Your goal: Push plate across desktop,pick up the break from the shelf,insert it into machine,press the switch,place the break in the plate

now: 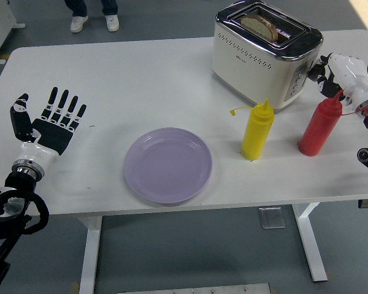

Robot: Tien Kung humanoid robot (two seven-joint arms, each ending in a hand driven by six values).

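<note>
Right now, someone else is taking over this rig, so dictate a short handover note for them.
Left hand: open, held up above the table at the left, holding nothing.
Right hand: at the toaster's switch side, fingers curled against the lever.
Bread: sitting low in the toaster slot.
Purple plate: empty, centre front of the table, beside the yellow bottle and red bottle.
Done: bread inserted.
Left: finish pressing the switch, then put the bread on the plate.
</note>
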